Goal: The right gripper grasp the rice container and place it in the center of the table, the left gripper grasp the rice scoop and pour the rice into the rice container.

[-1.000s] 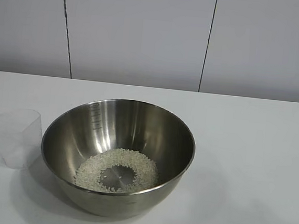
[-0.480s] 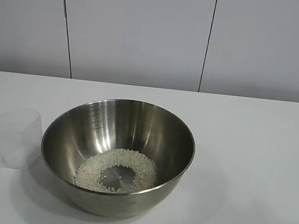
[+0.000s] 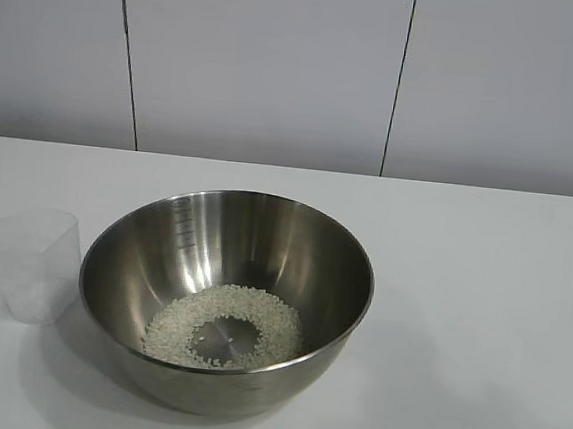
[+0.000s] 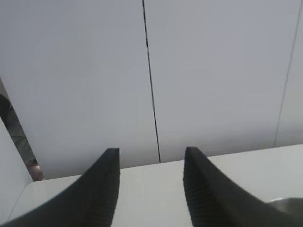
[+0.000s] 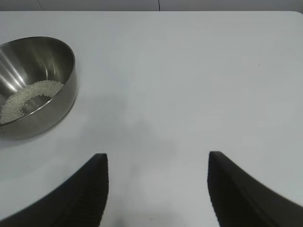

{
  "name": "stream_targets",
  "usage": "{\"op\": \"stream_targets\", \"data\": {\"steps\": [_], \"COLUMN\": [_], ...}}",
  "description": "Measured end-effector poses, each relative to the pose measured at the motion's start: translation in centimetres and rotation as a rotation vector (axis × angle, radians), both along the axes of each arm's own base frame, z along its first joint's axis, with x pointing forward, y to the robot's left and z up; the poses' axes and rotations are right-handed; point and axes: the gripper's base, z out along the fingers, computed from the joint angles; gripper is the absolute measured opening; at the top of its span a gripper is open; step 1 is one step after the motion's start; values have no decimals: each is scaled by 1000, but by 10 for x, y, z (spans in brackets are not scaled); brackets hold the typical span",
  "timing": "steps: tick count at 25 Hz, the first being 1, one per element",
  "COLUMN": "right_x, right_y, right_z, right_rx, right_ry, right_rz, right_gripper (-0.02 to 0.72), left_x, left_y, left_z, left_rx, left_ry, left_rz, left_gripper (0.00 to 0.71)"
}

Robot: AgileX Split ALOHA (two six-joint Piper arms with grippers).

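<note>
While both grippers' fingers gape empty | one rice container (image 3: 225, 299) | one rice scoop (image 3: 29, 262)

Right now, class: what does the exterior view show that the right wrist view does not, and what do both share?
Only the exterior view shows the rice scoop, standing empty left of the rice container. Only the right wrist view shows the right gripper, open above bare table. Both show the steel container holding a ring of rice.
</note>
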Motion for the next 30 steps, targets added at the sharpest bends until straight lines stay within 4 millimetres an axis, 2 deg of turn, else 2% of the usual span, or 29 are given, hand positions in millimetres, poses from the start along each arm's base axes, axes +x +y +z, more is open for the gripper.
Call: {"op": "stream_targets", "data": {"steps": [7,11,18,22,25,30], "right_x": [0,0,0,0,0,0], "right_y": [0,0,0,0,0,0], "right_z": [0,0,0,0,0,0], "right_rx": [0,0,1,3,3,3], "right_ry": [0,0,0,0,0,0], "right_rz": [0,0,1,2,2,2], "right_gripper": [419,419,419,419,419,419], "left_x": [-75,-99,-95,-80,-68,-65], "left_y": [-12,-12,-1,4,5,8], "left_z": [-20,-47,-85,-119,-138,-140], "left_rx": [27,-18,-73,-92,-98,-86], "left_ry": [-73,-22,243,416,466,452], "left_rz": [-61,-28,104,149,160,180], "left_gripper": [315,315,315,315,315,315]}}
